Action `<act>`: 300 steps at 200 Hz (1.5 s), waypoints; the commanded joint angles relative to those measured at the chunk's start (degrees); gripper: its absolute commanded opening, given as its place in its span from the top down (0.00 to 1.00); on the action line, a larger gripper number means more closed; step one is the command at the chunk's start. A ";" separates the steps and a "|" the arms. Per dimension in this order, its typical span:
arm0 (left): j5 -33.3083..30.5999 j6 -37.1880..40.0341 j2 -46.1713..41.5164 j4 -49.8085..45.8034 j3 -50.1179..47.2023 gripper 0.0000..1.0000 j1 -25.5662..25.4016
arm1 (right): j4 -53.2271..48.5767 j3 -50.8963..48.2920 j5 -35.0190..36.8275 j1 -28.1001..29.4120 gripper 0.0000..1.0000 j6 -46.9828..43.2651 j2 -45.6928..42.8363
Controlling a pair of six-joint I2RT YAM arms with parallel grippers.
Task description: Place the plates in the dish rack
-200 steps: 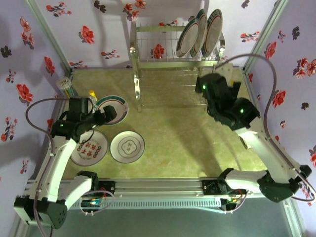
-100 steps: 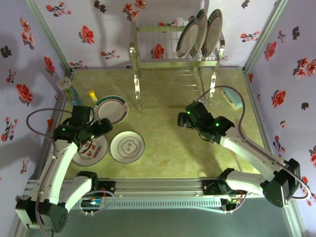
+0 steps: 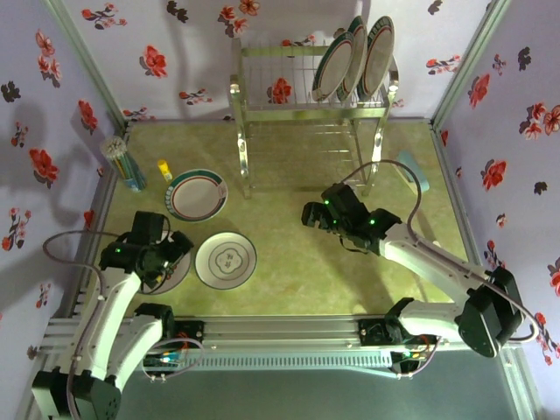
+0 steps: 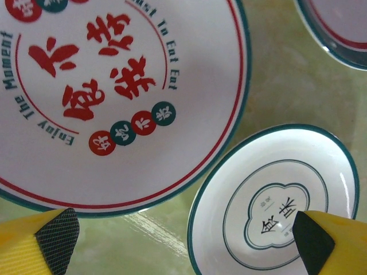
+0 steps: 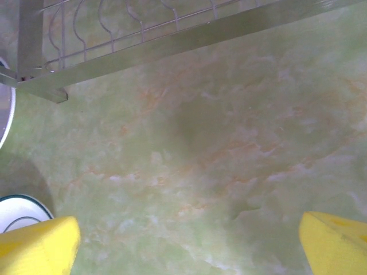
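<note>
Three plates stand upright in the dish rack (image 3: 306, 92) at the back, at its right end (image 3: 354, 61). On the table lie a green-rimmed plate (image 3: 197, 194), a plain plate with a centre motif (image 3: 226, 260) and a red-patterned plate (image 3: 175, 280), the last mostly under my left arm. My left gripper (image 3: 175, 249) hangs open over the gap between the red-patterned plate (image 4: 114, 86) and the motif plate (image 4: 275, 200), holding nothing. My right gripper (image 3: 311, 214) is open and empty over bare table in front of the rack (image 5: 40, 86). The motif plate's rim (image 5: 17, 209) shows at the lower left of the right wrist view.
A cup of sticks (image 3: 122, 162) and a small yellow item (image 3: 164, 169) stand at the back left. A pale blue object (image 3: 416, 171) lies by the rack's right leg. Frame posts and flowered walls close the table in.
My right arm has come down from the rack and swung left to the table's middle. My left arm has drawn back toward the near edge, over the red-patterned plate. Both grippers stayed open.
</note>
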 commanded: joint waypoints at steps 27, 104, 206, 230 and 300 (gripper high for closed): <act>4.47 -0.45 1.32 7.58 -2.31 0.00 0.44 | 7.54 -1.49 -9.50 1.58 0.05 1.11 5.19; 15.25 4.38 1.73 17.87 -4.64 0.00 0.43 | 15.65 1.44 -17.95 7.20 0.10 2.46 17.34; 15.78 8.78 3.04 17.71 -2.90 0.00 0.42 | 26.19 5.22 -23.59 12.55 0.24 9.01 28.58; 15.69 9.89 4.08 17.47 -1.74 0.00 0.44 | 25.74 6.11 -24.15 13.23 0.30 9.09 29.92; 15.52 11.19 3.90 16.96 -0.98 0.00 0.46 | 27.12 7.37 -24.42 14.94 0.40 10.42 32.95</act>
